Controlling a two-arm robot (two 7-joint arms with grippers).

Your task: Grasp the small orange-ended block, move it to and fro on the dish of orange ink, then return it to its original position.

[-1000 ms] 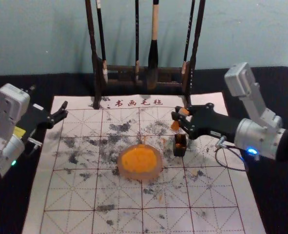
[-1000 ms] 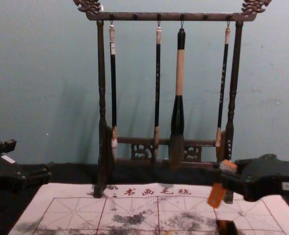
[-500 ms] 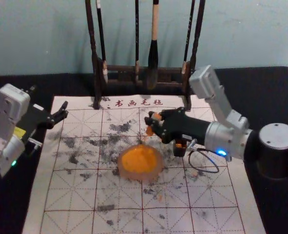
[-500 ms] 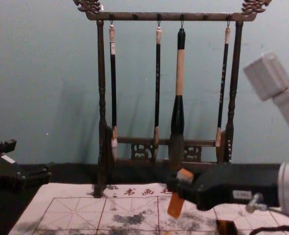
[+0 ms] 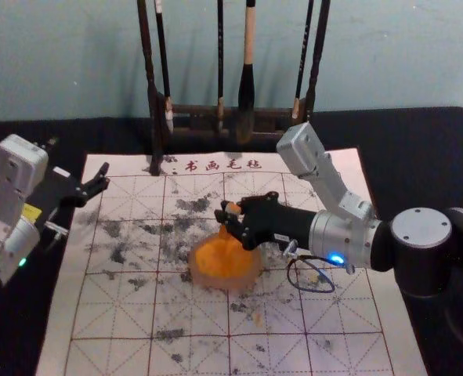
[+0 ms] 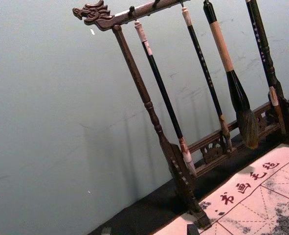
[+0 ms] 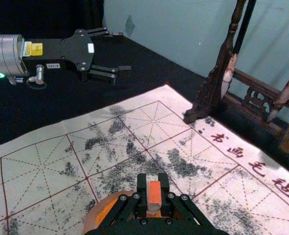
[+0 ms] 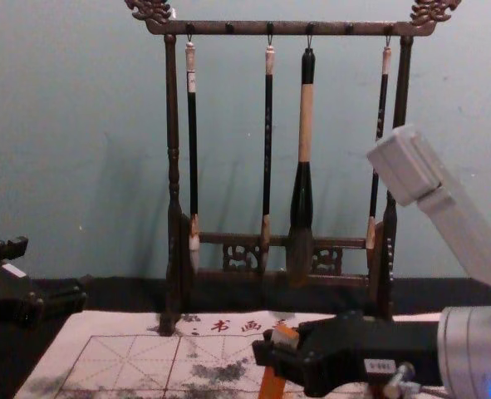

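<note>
In the head view, your right hand is gripping the orange-ended block and is holding it over the far part of the dish of orange ink. The lower end is overlapping the ink, though you cannot tell whether it is touching. You are probably at the start of the rubbing: the grasp is done, while the to-and-fro strokes and the return seem to be remaining. Your left hand is waiting at the left edge of the calligraphy mat. The mat is bearing a printed grid, red characters and grey ink smudges, and is lying on a black-covered worktop.

In the left wrist view, the wooden brush rack is standing before a plain blue-grey wall. Its dragon-head finial is topping one end, and brushes are hanging from the bar.

In the right wrist view, the right fingers are pinching the block from both sides, with the dish lying just beneath. The left hand's fingers are spreading apart, holding nothing.

In the chest view, the block is tilting in your right hand, its orange end pointing down in front of the rack.
</note>
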